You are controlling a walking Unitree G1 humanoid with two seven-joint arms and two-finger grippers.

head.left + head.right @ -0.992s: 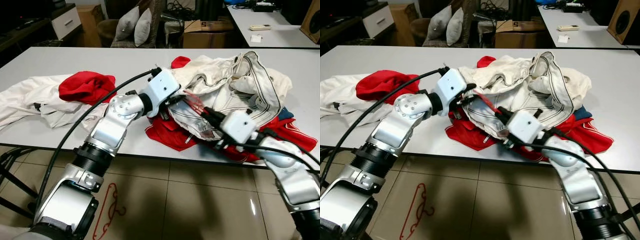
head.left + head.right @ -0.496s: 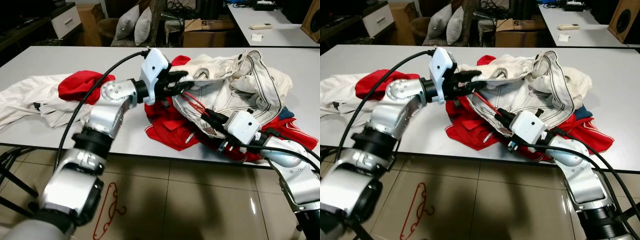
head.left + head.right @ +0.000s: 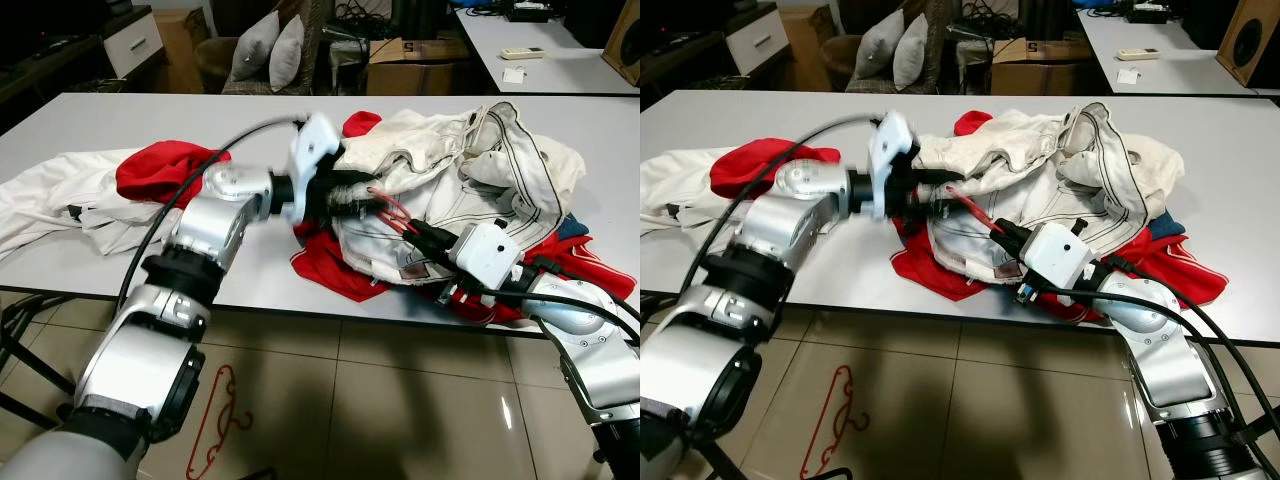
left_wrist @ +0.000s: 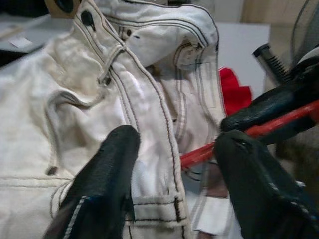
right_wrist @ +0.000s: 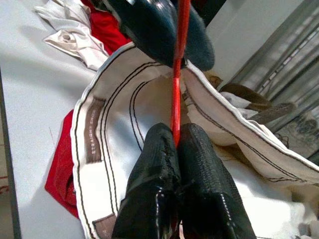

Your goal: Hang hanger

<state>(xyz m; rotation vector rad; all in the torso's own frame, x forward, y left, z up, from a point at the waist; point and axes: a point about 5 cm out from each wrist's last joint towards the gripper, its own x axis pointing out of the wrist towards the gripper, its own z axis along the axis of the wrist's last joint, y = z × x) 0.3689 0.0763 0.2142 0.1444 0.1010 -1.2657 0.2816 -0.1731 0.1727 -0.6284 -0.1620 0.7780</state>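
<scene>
Hanger (image 5: 175, 74), thin red rod, pinched by right fingers (image 5: 154, 169), stitched cream cloth (image 4: 75, 114)

- A wide, pale grey tabletop (image 3: 150, 120) carries a scatter of clothes.
- Cream trousers with dark stitching (image 3: 470, 190) lie heaped right of the middle, over a red cloth (image 3: 345, 265) that reaches the near edge.
- A crumpled red garment (image 3: 165, 170) rests on a spread white cloth (image 3: 55, 195) at the left.
- On the glossy beige tiled floor (image 3: 400, 400) below lies a thin red wire hanger (image 3: 215, 425).
</scene>
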